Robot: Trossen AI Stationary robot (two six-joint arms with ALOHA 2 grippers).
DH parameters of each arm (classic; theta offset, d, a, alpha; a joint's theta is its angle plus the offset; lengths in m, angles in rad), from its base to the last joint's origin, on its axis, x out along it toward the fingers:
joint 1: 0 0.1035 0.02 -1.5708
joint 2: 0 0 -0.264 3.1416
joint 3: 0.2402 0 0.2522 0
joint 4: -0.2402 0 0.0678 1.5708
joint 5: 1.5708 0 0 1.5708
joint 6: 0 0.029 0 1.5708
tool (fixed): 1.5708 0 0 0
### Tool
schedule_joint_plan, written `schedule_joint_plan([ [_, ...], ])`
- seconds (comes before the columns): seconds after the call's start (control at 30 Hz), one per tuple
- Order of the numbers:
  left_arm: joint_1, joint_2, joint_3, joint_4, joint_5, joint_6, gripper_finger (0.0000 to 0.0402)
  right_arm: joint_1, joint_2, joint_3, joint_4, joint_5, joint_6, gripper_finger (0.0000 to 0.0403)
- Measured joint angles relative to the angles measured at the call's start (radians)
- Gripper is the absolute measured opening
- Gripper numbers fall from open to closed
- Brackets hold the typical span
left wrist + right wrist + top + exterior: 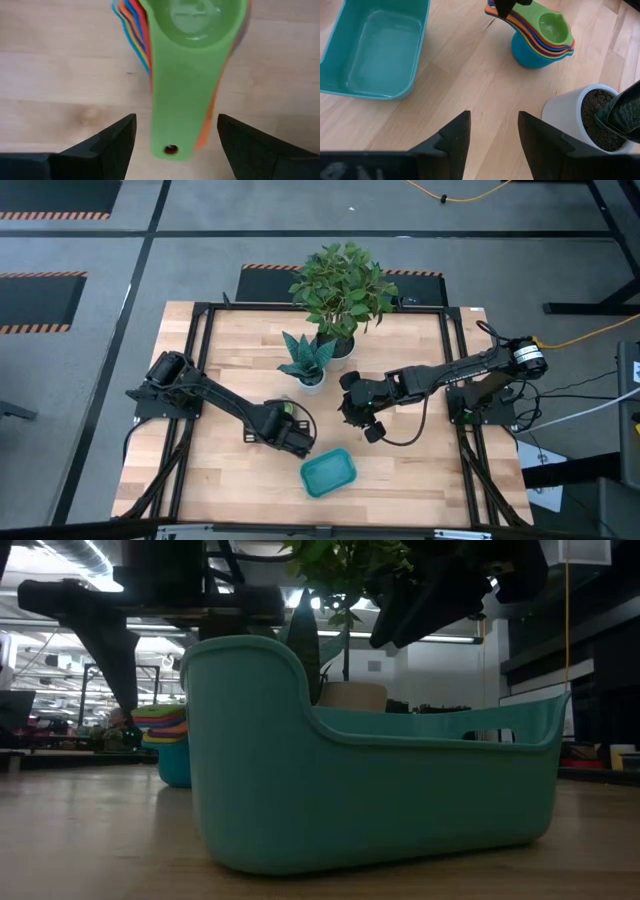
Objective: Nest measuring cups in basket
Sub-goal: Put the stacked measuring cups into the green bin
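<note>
The measuring cups [192, 30] stand nested in one stack on the table, left of the middle. A green cup is on top, and the big blue cup [532, 54] at the bottom rests on the wood. Their handles [182, 115] fan out together. My left gripper [176, 120] hangs over the stack [287, 409], pointing down. It is open, with one finger on each side of the handles and a gap to each. The teal basket [328, 472] sits near the front edge. My right gripper [494, 122] is open above the bare table, right of the stack.
A white pot with a small spiky plant [305, 365] stands just behind the cups, and its rim [570, 102] is close to my right gripper. A taller leafy plant [340, 285] stands at the back. Bare wood lies between the cups and the basket [377, 50].
</note>
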Motion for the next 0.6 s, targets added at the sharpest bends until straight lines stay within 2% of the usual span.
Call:
schedule_joint_plan([
  [0.6, 0.016, 0.015, 0.002, 0.016, -0.027, -0.008, 0.0271, 0.000, 0.000, 0.000, 0.000, 0.000, 0.000, 0.0169],
])
